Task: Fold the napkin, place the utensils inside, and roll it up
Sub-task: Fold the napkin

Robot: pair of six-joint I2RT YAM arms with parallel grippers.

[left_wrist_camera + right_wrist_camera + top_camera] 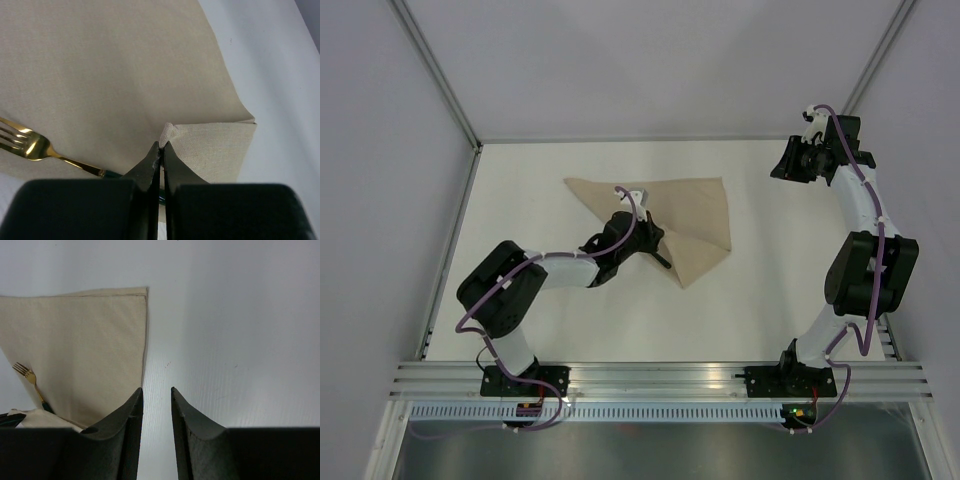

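Found the napkin [695, 215] spread at the middle of the counter [770, 310], toward the far edge, one flap folded over. Saw left jaws clamped on that flap's corner. Noted the gold fork [35, 146] flat on the cloth, long axis crosswise in the left wrist view, tines leftward, handle under the jaws. Saw right jaws slightly apart, empty, by the far right corner.

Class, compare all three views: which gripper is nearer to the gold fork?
Left. The left gripper pinches a fold of the napkin just beside the fork. The right gripper is open over bare table, beyond the napkin's edge.
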